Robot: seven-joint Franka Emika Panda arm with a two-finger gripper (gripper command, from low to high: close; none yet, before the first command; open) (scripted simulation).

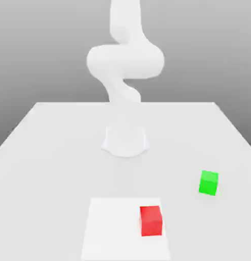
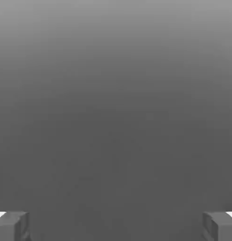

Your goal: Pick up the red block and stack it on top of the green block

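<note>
The white table (image 1: 56, 168) is brightly and evenly lit, its edges nearly washed out by glare, while dim grey shading is seen in the hand view.

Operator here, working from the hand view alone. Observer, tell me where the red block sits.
Observer: In the exterior view, the red block sits on the white patch, near that patch's edge at the exterior view's right.
Operator: Now give me the green block, relative to the red one.
Observer: The green block is farther toward the exterior view's right and farther back, toward the arm's base.
Operator: Check the green block's top before I plan the stack.
Observer: Its top face is bare.
</note>
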